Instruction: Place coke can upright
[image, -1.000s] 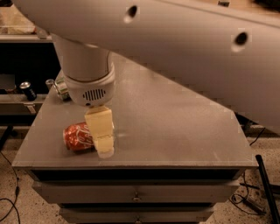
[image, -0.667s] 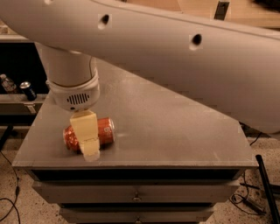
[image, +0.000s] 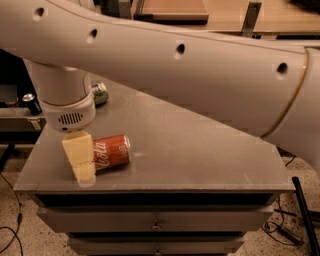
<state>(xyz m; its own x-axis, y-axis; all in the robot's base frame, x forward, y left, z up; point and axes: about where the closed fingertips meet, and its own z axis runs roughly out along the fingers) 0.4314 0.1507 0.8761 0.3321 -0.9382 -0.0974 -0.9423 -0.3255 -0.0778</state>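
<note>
The coke can (image: 112, 151) is red-orange with white script. It lies on its side near the front left of the grey table (image: 200, 150), its silver top pointing right. My gripper (image: 81, 164) hangs from the big white arm (image: 190, 75) and reaches down at the can's left end, covering that end from view. Its cream tip is close to the table surface, near the front edge.
A green can (image: 99, 92) lies at the table's back left, partly behind the arm's wrist. A dark can (image: 32, 104) stands on a lower shelf to the left. The table has drawers below, and cables lie on the floor.
My gripper has moved left along the lying can, from its right end to its left end. The can still lies on its side.
</note>
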